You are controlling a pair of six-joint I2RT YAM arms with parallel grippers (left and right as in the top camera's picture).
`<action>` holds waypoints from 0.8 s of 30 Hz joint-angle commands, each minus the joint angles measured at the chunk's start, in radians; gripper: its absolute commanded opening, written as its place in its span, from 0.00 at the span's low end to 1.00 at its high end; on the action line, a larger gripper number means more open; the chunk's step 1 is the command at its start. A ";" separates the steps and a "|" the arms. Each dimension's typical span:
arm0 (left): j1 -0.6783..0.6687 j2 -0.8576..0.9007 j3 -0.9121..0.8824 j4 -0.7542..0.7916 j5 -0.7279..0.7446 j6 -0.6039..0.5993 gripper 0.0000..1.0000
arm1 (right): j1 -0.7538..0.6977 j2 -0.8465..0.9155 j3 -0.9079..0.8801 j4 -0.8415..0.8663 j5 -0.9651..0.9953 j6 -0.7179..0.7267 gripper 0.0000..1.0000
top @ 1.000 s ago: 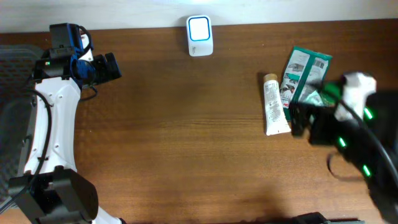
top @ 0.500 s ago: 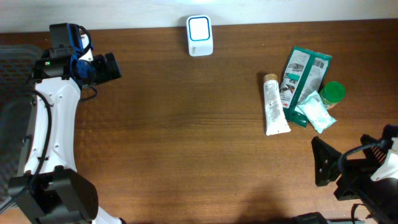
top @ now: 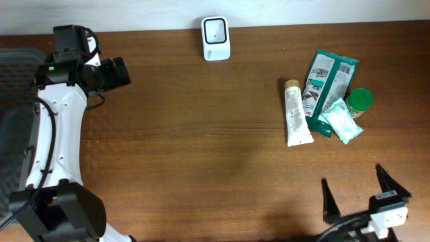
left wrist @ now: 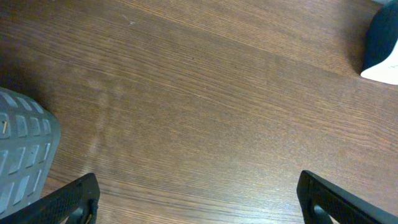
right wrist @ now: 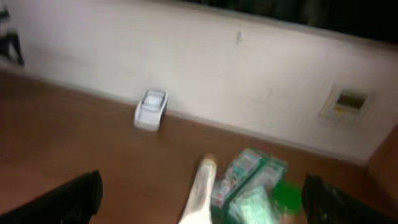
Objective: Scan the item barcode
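Note:
Several items lie at the right of the table: a white tube (top: 295,114), a green pouch (top: 327,79), a green-capped jar (top: 359,99) and a small pale packet (top: 341,125). The white scanner (top: 216,38) stands at the far edge. My right gripper (top: 358,193) hovers open near the front right edge, well short of the items. Its blurred wrist view shows the tube (right wrist: 199,186), pouch (right wrist: 249,171) and scanner (right wrist: 151,109) ahead of the right gripper (right wrist: 202,208). My left gripper (top: 123,72) is open at the far left, over bare wood (left wrist: 199,124), empty.
A grey plastic basket stands on the table's left side under the left arm. A pale wall (right wrist: 249,81) runs behind the table's far edge. Between the scanner and the items lies brown tabletop (top: 201,134).
My right arm has pulled back from over the items toward the front right edge, uncovering them. The scanner's lit face has gone dark. The left arm has not moved.

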 commanded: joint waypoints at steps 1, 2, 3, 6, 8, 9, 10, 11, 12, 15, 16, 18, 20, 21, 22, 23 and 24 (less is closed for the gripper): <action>0.003 -0.009 0.006 0.002 0.000 0.005 0.99 | 0.005 -0.049 -0.150 0.138 0.008 -0.043 0.98; 0.003 -0.009 0.006 0.002 0.000 0.005 0.99 | 0.005 -0.048 -0.207 0.206 0.010 -0.043 0.98; 0.003 -0.009 0.006 0.002 0.000 0.005 0.99 | 0.005 -0.048 -0.243 0.254 0.009 -0.042 0.98; 0.003 -0.009 0.006 0.002 0.000 0.005 0.99 | 0.005 -0.048 -0.359 0.418 0.009 -0.042 0.98; 0.003 -0.009 0.006 0.002 0.000 0.005 0.99 | 0.005 -0.048 -0.422 0.494 0.009 -0.042 0.98; 0.003 -0.009 0.006 0.002 0.000 0.005 0.99 | 0.005 -0.048 -0.462 0.537 0.009 -0.042 0.98; 0.003 -0.009 0.006 0.002 0.000 0.005 0.99 | 0.005 -0.048 -0.500 0.579 0.010 -0.042 0.98; 0.003 -0.009 0.006 0.002 0.000 0.005 0.99 | 0.005 -0.048 -0.541 0.630 0.010 -0.041 0.98; 0.003 -0.009 0.006 0.002 0.000 0.005 0.99 | 0.004 -0.048 -0.573 0.670 0.010 -0.038 0.98; 0.003 -0.009 0.006 0.002 0.000 0.005 0.99 | 0.005 -0.048 -0.699 0.833 0.009 -0.031 0.98; 0.003 -0.009 0.006 0.002 0.000 0.005 0.99 | 0.005 -0.048 -0.726 0.868 0.009 -0.031 0.98; 0.003 -0.009 0.006 0.002 0.000 0.005 0.99 | 0.005 -0.048 -0.773 0.921 0.009 -0.031 0.98; 0.003 -0.009 0.006 0.002 0.000 0.005 0.99 | 0.005 -0.048 -0.788 0.907 0.010 -0.031 0.98; 0.003 -0.009 0.006 0.002 0.000 0.005 0.99 | 0.005 -0.048 -0.788 0.884 0.014 -0.031 0.98; 0.003 -0.009 0.006 0.002 0.000 0.005 0.99 | 0.005 -0.048 -0.788 0.854 0.014 -0.032 0.98; 0.003 -0.009 0.006 0.002 0.000 0.005 0.99 | 0.005 -0.048 -0.788 0.792 0.012 -0.031 0.98; 0.003 -0.009 0.006 0.002 0.000 0.005 0.99 | 0.006 -0.048 -0.788 0.719 -0.006 -0.031 0.98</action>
